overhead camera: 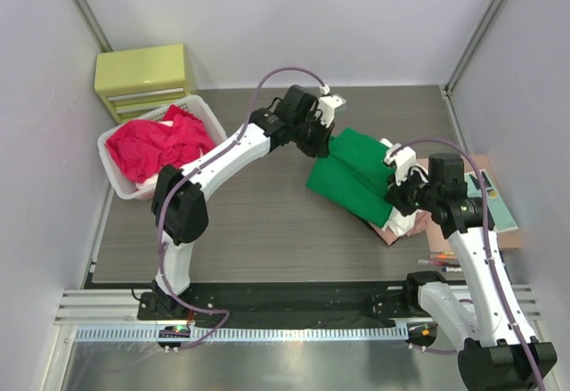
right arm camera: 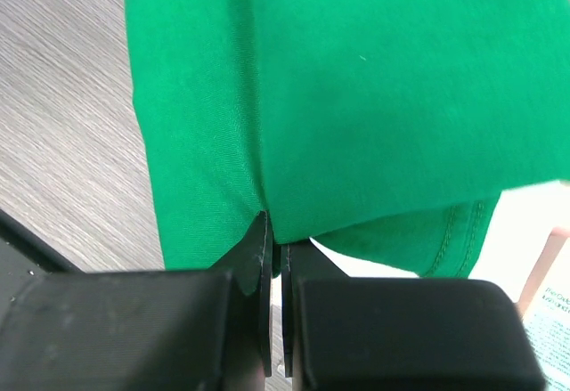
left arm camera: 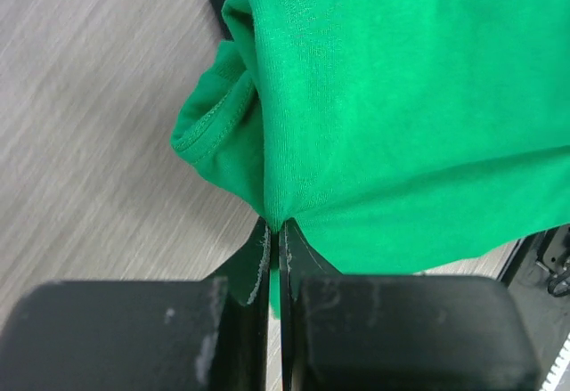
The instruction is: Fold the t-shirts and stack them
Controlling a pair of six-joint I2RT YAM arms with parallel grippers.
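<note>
Left jaws: pinched fully shut on a fold of the green t-shirt [overhead camera: 349,173] at its far end, beside a sleeve hem.
Right jaws: also closed tight, gripping the same shirt at its near end.
Where the shirt is: right of the table's middle, stretched as a narrowed strip between my two arms. Its near end lies over the pale pile [overhead camera: 403,224].
Lift: I cannot tell whether the cloth hangs clear of the table or drags on it.
Done so far: I judge the green one is part-folded, with its sides already turned in. The pale pile of white and pink cloth at the right edge looks like the start of the stack.
Left to do: finish folding the green shirt and lay it squarely on that pile. After that come the red t-shirts [overhead camera: 160,144], which sit crumpled in the white basket [overhead camera: 207,108] with something white under them. By my reckoning much of the job remains.
Surface: grey wood-grain table [overhead camera: 249,222], matt, with a metal rail along its near edge.
Room: plain pale walls. A yellow-green drawer unit [overhead camera: 142,75] stands in the far left corner behind the basket, and a teal-covered book [overhead camera: 495,200] lies at the right edge.
</note>
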